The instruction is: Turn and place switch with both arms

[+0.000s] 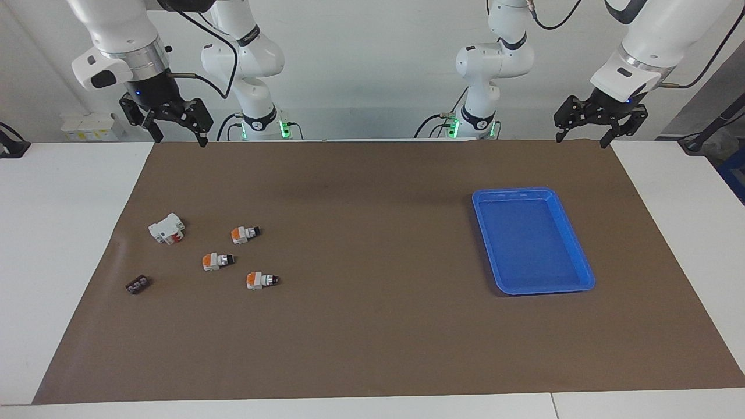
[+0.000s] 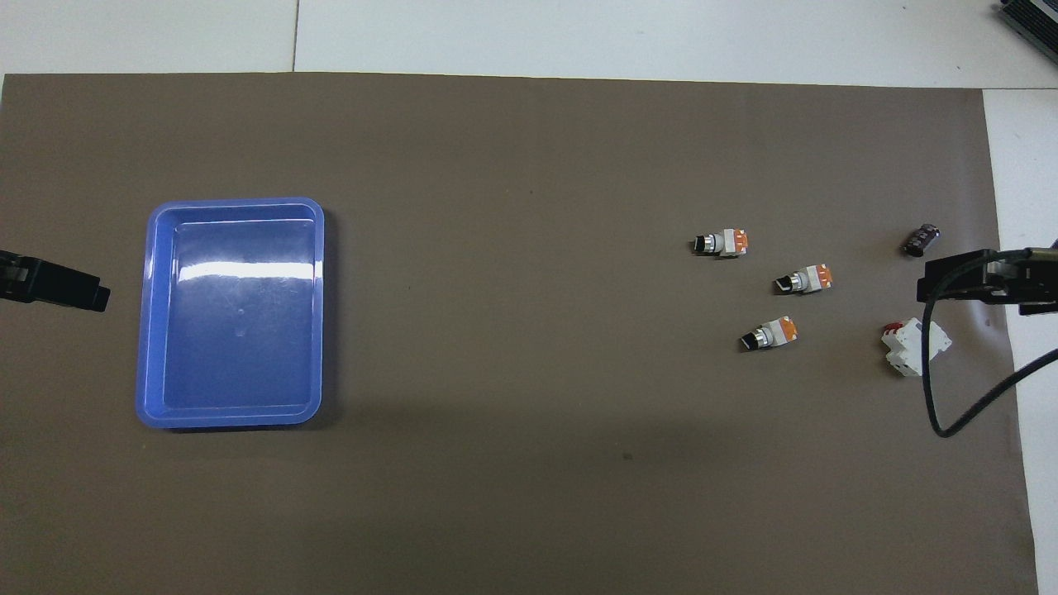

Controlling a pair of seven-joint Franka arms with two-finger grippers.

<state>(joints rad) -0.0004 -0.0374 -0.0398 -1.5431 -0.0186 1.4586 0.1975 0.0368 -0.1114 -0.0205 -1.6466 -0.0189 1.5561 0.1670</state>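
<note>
Switches (image 1: 245, 234) lie on mat (image 1: 372, 349) toward right arm's end, long axes along table length, knobs toward tray (image 1: 585, 273). Right gripper (image 1: 173, 123) nearer, raised, released; left gripper (image 1: 584, 126) released, waiting.

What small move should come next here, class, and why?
Probably the right gripper should descend toward the nearest switch. Both grippers hang open and empty above the table, the left gripper waits near the empty blue tray, and all three switches lie at the right arm's end.
</note>
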